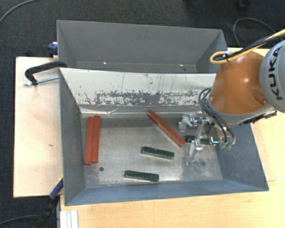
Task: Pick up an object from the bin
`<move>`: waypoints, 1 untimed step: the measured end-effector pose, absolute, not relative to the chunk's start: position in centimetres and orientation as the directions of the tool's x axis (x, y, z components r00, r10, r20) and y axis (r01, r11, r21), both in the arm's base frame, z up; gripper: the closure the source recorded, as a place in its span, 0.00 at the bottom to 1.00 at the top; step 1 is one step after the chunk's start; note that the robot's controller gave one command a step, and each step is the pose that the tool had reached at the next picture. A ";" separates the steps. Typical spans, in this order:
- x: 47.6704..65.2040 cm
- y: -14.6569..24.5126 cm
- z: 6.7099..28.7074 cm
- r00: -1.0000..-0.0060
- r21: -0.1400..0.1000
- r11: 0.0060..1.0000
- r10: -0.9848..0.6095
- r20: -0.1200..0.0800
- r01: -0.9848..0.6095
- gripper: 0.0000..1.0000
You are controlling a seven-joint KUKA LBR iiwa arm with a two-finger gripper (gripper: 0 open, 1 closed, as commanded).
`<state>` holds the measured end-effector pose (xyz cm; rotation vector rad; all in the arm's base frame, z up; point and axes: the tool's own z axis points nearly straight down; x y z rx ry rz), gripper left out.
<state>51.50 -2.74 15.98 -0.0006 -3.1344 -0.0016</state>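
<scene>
My gripper hangs low over the right part of the bin floor, its metal fingers pointing down with a dark green bar seen between them. A slanted red-brown bar lies just to its left, its lower end close to the fingers. Left of the gripper a dark green flat bar rests on the floor. A second dark green bar lies nearer the front wall.
Two red-brown bars lie side by side along the left wall. The arm with its orange cover reaches in from the right, above the bin's right wall. The back wall is scratched and steep.
</scene>
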 end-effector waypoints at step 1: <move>53.3 3.4 6.7 -0.997 0.004 0.997 -0.073 0.006 -0.073 0.00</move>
